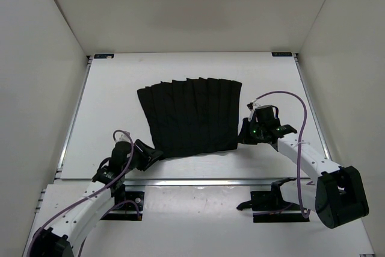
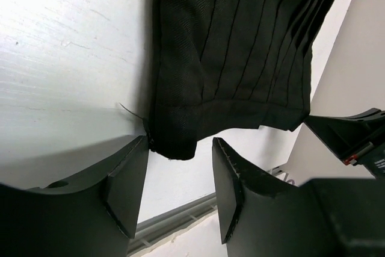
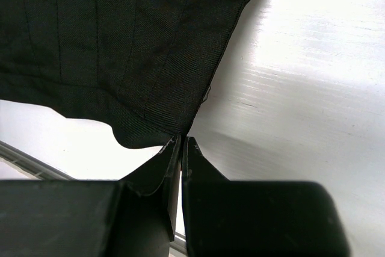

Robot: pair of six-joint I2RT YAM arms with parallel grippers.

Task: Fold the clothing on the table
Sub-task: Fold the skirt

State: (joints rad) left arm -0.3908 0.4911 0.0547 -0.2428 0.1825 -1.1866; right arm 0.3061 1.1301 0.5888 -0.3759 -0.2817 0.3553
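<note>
The clothing (image 1: 191,115), a black pleated skirt-like piece, lies flat in the middle of the white table (image 1: 102,106). My left gripper (image 1: 151,153) is at its near-left corner. In the left wrist view that gripper (image 2: 180,141) stands open, and the hem corner of the clothing (image 2: 228,58) reaches just between its fingertips (image 2: 129,179). My right gripper (image 1: 245,134) is at the near-right corner. In the right wrist view this gripper (image 3: 181,139) is shut, pinching the corner of the clothing (image 3: 120,46), whose hem curls up slightly toward the jaws.
White walls enclose the table on three sides. A metal rail (image 1: 198,180) runs along the near edge, just behind both grippers, and also shows as the rail (image 2: 174,221) in the left wrist view. Purple cables loop above each arm. The right arm's head (image 2: 355,136) shows beyond the hem.
</note>
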